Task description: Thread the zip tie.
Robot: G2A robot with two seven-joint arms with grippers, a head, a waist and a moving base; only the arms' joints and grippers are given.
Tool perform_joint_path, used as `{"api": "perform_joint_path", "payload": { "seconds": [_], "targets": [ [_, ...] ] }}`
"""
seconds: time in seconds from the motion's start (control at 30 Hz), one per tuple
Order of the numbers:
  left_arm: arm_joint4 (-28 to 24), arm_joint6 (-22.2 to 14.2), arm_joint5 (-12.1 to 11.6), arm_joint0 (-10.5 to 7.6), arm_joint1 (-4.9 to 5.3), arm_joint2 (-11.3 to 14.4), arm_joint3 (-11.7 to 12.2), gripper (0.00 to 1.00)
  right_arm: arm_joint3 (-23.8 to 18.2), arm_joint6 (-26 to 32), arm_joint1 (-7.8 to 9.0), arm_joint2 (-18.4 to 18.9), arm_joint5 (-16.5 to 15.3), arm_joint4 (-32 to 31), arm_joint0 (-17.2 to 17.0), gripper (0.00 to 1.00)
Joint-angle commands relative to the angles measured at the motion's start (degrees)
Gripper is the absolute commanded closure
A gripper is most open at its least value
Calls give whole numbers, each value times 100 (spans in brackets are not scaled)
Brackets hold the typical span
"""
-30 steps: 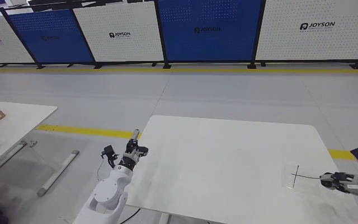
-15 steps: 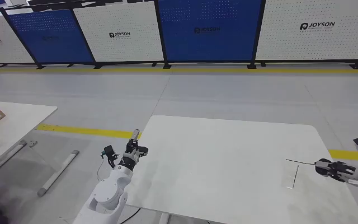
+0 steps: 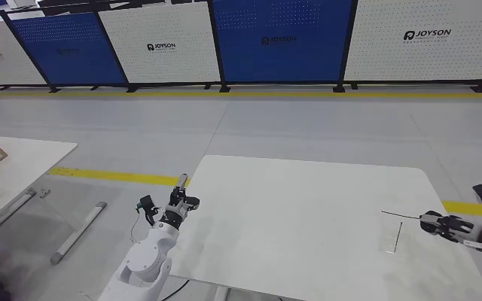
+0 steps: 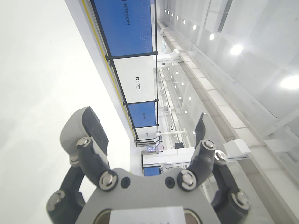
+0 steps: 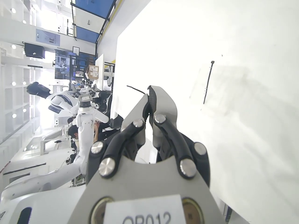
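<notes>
A thin black zip tie sticks out sideways from my right gripper, which is shut on one end of it above the right edge of the white table. In the right wrist view the shut right gripper pinches the held zip tie, whose free end points away. A second black zip tie lies flat on the table just beside it, its head end visible on the second tie. My left gripper hangs at the table's left edge, and the left gripper is open and holds nothing.
Another white table stands off to the left across a gap of floor. Blue and white pegboard panels line the back behind a yellow floor stripe. The middle of the work table is bare.
My right gripper has risen off the table and shifted slightly away with one zip tie, leaving the other lying flat. The left arm has stayed still.
</notes>
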Motion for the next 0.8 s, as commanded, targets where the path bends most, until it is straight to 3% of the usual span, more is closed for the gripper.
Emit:
{"api": "perform_joint_path", "payload": {
  "seconds": [0.0,0.1,0.23,0.33,0.77],
  "targets": [
    [0,0,0,0,0,0,0,0,-102,-216,-30,-62,-264,146,-47,100],
    [0,0,0,0,0,0,0,0,-299,-545,-82,-89,-890,431,-201,100],
    [0,0,0,0,0,0,0,0,-484,-712,-117,-232,-1764,120,-294,100],
    [0,0,0,0,0,0,0,0,-375,-494,-144,-505,-1839,-43,-103,100],
    [0,0,0,0,0,0,0,0,-417,-703,-165,-558,-1900,-120,-112,100]
  ]
}}
